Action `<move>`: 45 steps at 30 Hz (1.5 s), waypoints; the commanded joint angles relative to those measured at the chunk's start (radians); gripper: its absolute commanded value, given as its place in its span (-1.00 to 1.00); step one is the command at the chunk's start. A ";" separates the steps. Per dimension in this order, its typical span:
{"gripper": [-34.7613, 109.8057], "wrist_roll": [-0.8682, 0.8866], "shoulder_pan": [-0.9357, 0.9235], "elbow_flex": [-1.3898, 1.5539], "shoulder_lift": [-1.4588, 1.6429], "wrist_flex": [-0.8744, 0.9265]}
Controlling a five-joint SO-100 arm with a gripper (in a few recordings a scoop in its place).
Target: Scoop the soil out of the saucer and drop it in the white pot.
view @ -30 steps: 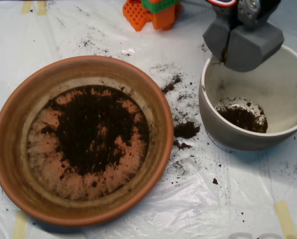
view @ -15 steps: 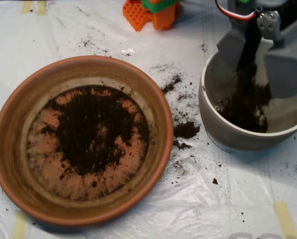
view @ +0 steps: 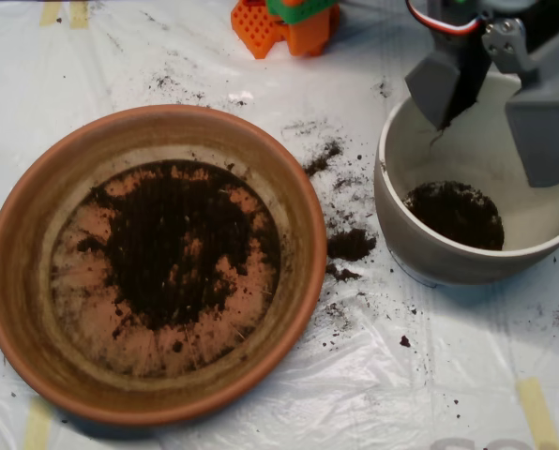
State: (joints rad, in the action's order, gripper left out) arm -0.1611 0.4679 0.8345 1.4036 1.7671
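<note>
The terracotta saucer (view: 36, 281) fills the left half of the overhead view, with a dark patch of soil (view: 172, 244) spread across its floor. At the right stands the white pot (view: 397, 202), and a mound of soil (view: 456, 214) lies on its bottom. My grey scoop (view: 493, 117) hangs over the pot's back rim. It is open: its two halves are spread wide apart, with the pot's inner wall showing between them. A little soil still clings to the left half.
Spilled soil crumbs (view: 352, 244) lie on the plastic sheet between saucer and pot. An orange and green robot part (view: 284, 23) sits at the top edge. Yellow tape strips (view: 537, 412) mark the sheet.
The scoop went from shut above the pot's rim to open. Its soil fell into the pot, and the mound on the pot's bottom has grown.
</note>
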 commanded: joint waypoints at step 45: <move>0.01 0.008 -0.989 0.675 0.241 -0.463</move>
State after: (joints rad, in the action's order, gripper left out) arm -0.1304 -0.4633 1.4159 1.5263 1.3990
